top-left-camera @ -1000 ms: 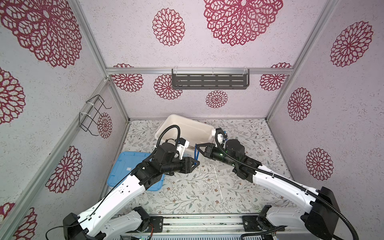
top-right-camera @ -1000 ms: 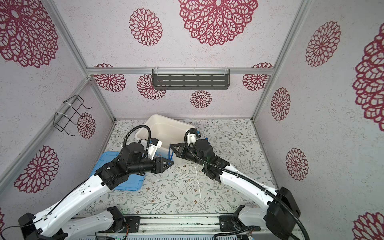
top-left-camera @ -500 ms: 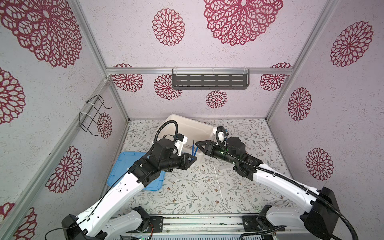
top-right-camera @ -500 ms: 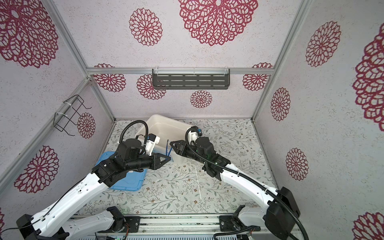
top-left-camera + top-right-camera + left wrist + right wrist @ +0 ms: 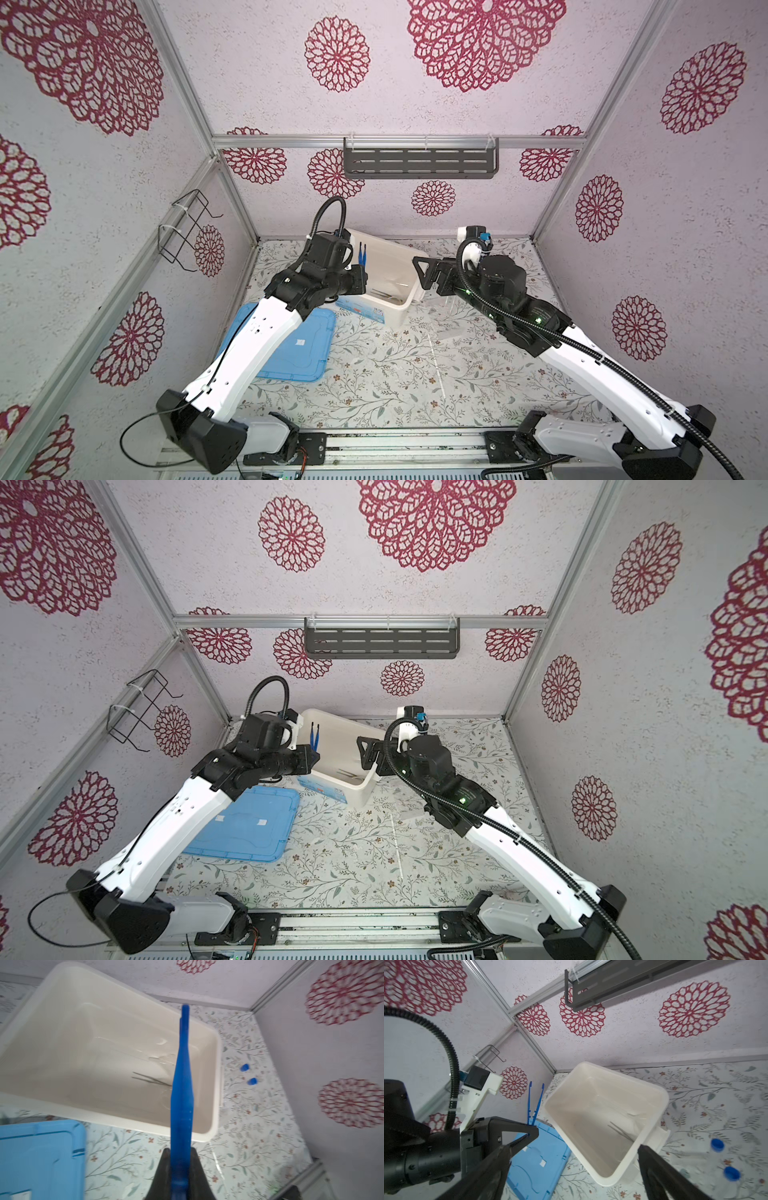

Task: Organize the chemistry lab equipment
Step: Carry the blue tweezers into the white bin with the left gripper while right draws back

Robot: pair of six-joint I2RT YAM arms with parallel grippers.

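Observation:
My left gripper (image 5: 359, 279) (image 5: 180, 1150) is shut on the handle end of the blue plastic tweezers (image 5: 362, 254) (image 5: 182, 1076), whose tips point up beside the left rim of the white box (image 5: 409, 291). Across the box, my right gripper (image 5: 424, 272) (image 5: 574, 1147) stands open and holds nothing. Grey metal tweezers (image 5: 149, 1081) (image 5: 620, 1132) lie inside the box with some clear glassware (image 5: 164, 1057). Two blue-capped test tubes (image 5: 717, 1145) (image 5: 731, 1173) stand upright to the right of the box. A thin white rod (image 5: 436, 361) lies nearer the front.
The blue lid (image 5: 299, 353) lies flat on the mat to the left of the box, partly under my left arm. A grey shelf (image 5: 419, 162) hangs on the back wall. A wire rack (image 5: 187, 232) hangs on the left wall.
My right gripper has opened, let go of the blue tweezers and drawn back to the right. My left gripper has carried the tweezers back and left to the box's rim.

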